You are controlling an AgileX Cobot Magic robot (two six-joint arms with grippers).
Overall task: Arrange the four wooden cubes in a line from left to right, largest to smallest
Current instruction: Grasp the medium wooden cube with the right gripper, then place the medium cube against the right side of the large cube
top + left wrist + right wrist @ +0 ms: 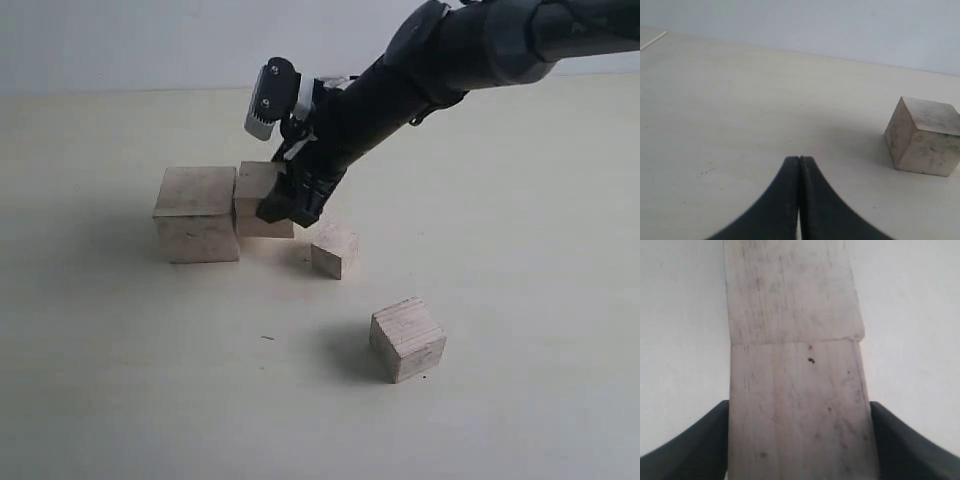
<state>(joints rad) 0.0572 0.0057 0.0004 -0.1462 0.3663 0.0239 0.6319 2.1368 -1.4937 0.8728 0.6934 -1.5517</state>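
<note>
The largest wooden cube (197, 213) sits on the table at the left. Against its right side rests a mid-sized wooden cube (258, 190) (797, 410), with my right gripper (291, 198) (799, 445) shut on it; the dark fingers (687, 447) press on both of its sides. In the right wrist view the largest cube (790, 290) lies just beyond it. The smallest cube (334, 249) stands a little to the right, and another mid-sized cube (407, 339) lies nearer the front. My left gripper (799, 160) is shut and empty, with a wooden cube (923, 136) off to one side of it.
The pale tabletop (120, 380) runs back to a light wall (120, 40). My right arm (450, 50) reaches in from the upper right, across the middle. The left arm does not show in the exterior view.
</note>
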